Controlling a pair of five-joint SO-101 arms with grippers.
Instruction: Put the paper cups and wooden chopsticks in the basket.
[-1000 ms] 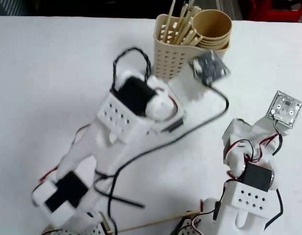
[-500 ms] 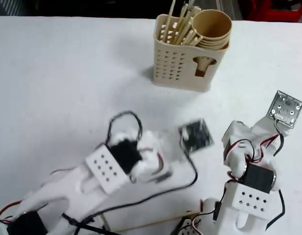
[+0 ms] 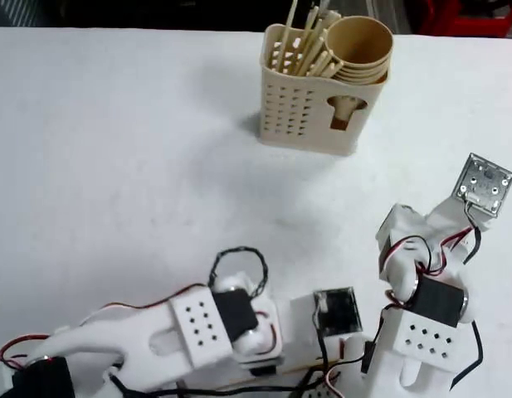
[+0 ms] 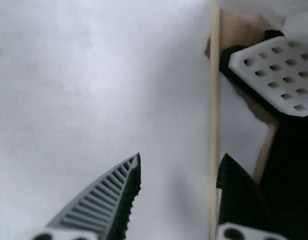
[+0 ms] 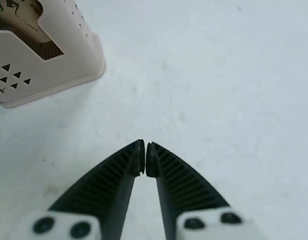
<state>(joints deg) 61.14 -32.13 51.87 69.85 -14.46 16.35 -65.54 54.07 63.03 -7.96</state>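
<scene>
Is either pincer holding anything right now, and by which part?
Nothing is held. The left pincer is open near a loose chopstick; the right pincer is shut on nothing.

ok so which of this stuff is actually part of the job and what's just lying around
Job:
basket
paper cups, inside it
chopsticks, inside it
loose chopstick

Just there:
table
tan board
perforated white arm part

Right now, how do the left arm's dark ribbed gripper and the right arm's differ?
The left arm's dark ribbed gripper is open; the right arm's dark ribbed gripper is shut, empty. The left gripper has a long wooden chopstick lying close alongside one finger; the right gripper faces bare white table near the perforated beige basket. Both have toothed, tapered fingers.
</scene>
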